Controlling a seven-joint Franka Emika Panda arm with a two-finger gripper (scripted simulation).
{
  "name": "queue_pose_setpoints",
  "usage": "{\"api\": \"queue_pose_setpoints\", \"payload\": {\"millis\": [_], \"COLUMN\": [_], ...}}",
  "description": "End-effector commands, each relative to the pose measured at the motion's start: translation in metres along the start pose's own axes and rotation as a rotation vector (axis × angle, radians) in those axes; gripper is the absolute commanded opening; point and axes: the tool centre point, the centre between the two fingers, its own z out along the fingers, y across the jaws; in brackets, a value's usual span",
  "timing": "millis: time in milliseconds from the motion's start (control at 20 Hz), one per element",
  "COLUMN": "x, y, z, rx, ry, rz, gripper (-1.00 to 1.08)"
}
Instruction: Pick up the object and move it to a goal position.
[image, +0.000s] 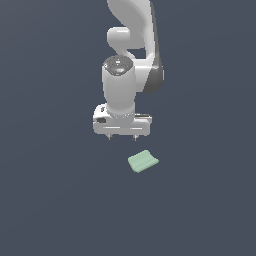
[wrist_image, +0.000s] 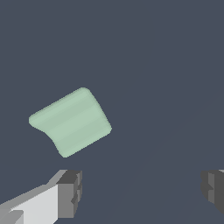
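The dark gray surface (image: 50, 200) fills everything. The mint-green block (image: 143, 161) lies flat, nothing touching it. The gripper (image: 122, 138) has its jaws spread wide, as the wrist view shows.

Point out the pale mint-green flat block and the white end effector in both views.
Pale mint-green flat block (image: 143, 161), exterior view, middle of its top face.
Same block (wrist_image: 71, 121), wrist view, centre of its grooved face.
White end effector (image: 122, 138), exterior view, midway between fingertips.
End effector (wrist_image: 142, 192), wrist view, open gap between fingertips.

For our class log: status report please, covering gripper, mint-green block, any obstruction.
Gripper open, empty, above the surface. Mint-green block lying flat, untouched, offset from the fingers. Nothing in the way.
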Motion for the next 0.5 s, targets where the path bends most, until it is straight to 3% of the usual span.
{"api": "queue_pose_setpoints", "payload": {"millis": [0,450], "x": [0.0000,0.0042], "y": [0.0000,-0.0026], "z": [0.0000,0.0007], "rx": [0.000,-0.016], "ry": [0.000,0.001], "rz": [0.000,-0.025], "gripper": [0.28,0.28]}}
